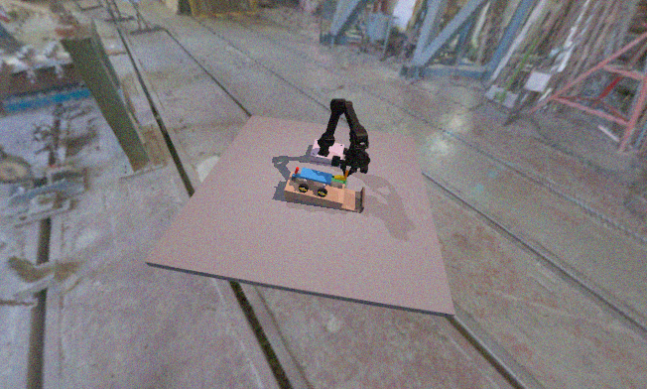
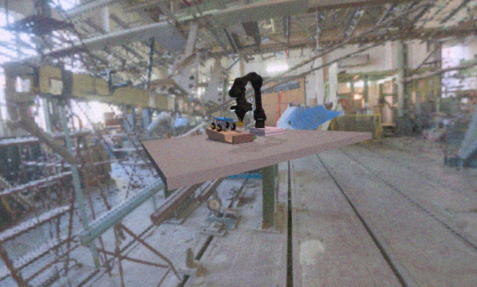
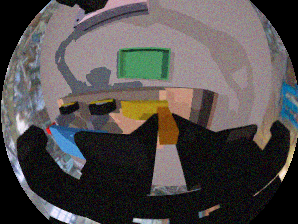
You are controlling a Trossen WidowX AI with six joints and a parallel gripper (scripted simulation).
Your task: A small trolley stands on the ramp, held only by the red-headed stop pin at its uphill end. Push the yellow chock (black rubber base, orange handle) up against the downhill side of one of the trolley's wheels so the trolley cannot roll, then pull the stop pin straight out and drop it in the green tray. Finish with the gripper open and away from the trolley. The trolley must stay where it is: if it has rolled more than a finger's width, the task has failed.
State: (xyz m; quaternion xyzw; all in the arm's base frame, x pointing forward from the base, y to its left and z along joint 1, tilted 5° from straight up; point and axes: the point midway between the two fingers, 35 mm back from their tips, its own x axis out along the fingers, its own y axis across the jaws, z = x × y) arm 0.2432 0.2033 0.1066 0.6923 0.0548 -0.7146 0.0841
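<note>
My gripper (image 1: 346, 173) (image 2: 240, 120) (image 3: 163, 117) is shut on the orange handle of the yellow chock (image 1: 338, 178) (image 2: 239, 124) (image 3: 141, 109). The chock appears to hang a little above the ramp (image 1: 318, 199) (image 2: 218, 135) (image 3: 178, 102), on the trolley's downhill side, with a gap to the wheels. The blue-topped trolley (image 1: 315, 176) (image 2: 223, 118) (image 3: 68, 142) stands on the ramp. The red-headed stop pin (image 1: 297, 170) (image 3: 50, 129) is at its uphill end. The green tray (image 1: 342, 182) (image 3: 119, 65) lies beside the ramp. The fingers partly hide the trolley in the wrist view.
The ramp's low end has an upright end board (image 1: 363, 199) (image 3: 204, 107). The arm's pale pink base block (image 1: 321, 153) (image 2: 272, 131) (image 3: 112, 13) stands beyond the tray. The tabletop (image 1: 298, 252) (image 2: 205, 158) carries all of these.
</note>
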